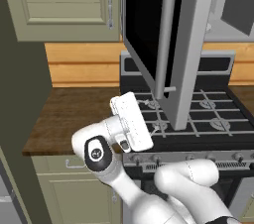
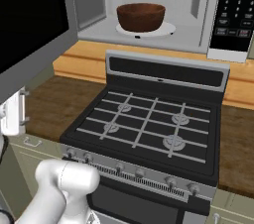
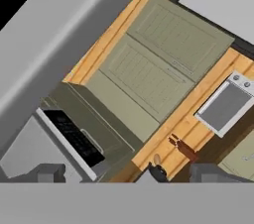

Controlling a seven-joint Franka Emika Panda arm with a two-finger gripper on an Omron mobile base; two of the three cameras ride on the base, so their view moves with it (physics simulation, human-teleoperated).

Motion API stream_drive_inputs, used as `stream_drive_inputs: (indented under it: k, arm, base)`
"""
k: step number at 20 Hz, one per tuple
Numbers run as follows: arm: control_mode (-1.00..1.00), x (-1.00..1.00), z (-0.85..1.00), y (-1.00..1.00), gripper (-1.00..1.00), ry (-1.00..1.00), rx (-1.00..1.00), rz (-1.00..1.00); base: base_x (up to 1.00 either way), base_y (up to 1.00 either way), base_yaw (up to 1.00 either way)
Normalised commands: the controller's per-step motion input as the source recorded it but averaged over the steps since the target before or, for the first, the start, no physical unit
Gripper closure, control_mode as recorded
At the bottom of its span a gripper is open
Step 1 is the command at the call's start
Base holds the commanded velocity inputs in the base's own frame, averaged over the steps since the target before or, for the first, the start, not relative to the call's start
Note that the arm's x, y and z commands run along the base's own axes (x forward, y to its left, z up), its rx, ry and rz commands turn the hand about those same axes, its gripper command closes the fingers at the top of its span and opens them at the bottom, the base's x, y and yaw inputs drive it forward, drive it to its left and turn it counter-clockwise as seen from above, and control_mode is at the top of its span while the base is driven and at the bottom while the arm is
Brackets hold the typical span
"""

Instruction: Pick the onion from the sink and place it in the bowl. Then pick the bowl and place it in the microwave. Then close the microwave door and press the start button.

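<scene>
The reddish-brown bowl (image 2: 141,16) stands on the white turntable (image 2: 166,29) inside the microwave (image 2: 149,0), whose button panel (image 2: 233,10) is on the right. The onion is hidden from these views, and the sink is out of view. The microwave door (image 1: 191,44) hangs wide open over the stove, with its slim bar handle (image 1: 166,34) facing me. My white hand (image 1: 130,119) hovers low, to the left of the door's lower edge and apart from it. My gripper (image 3: 129,173) is open, with its fingertips (image 3: 49,172) spread wide and nothing between them. The door's grey frame (image 3: 64,44) crosses the hand view.
The black gas range (image 2: 149,124) with its grates sits below the microwave. A dark wood counter (image 1: 69,114) lies to its left. Beige cabinet doors (image 1: 64,0) hang at the upper left. The open door (image 2: 30,20) juts far out over the left burners.
</scene>
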Motion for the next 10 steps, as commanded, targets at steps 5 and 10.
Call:
stream_drive_inputs:
  k: [5,10]
  arm:
    - [-1.0,-0.42,0.94,0.06,-1.0,-0.2,0.07,0.0]
    - [-1.0,-0.21,0.74,-0.11,-1.0,-0.15,0.12,-0.05]
  base:
    - [0.0,0.0,0.0]
    - [0.0,0.0,0.0]
